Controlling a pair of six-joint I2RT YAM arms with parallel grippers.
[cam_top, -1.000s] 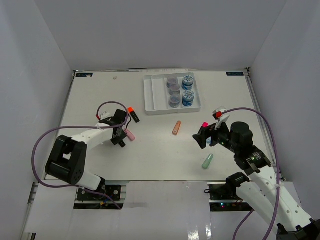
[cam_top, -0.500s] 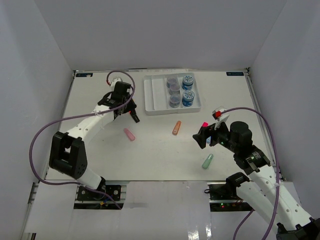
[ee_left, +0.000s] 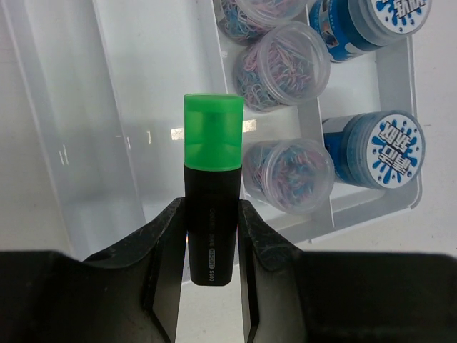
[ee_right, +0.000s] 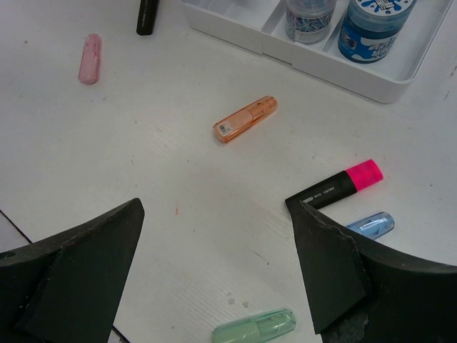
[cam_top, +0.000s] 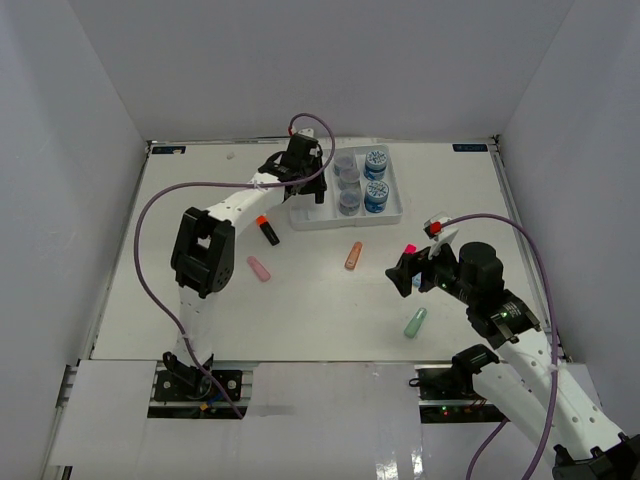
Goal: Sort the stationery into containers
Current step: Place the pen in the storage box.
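Holding a green-capped highlighter clenched in the left gripper over the tray, right gripper hanging spread apart.

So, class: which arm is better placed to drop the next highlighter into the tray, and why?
Left. The left gripper is shut on the green-capped highlighter, above a bare compartment of the white tray. The right gripper is open and empty, near the pink-capped highlighter, away from the tray.
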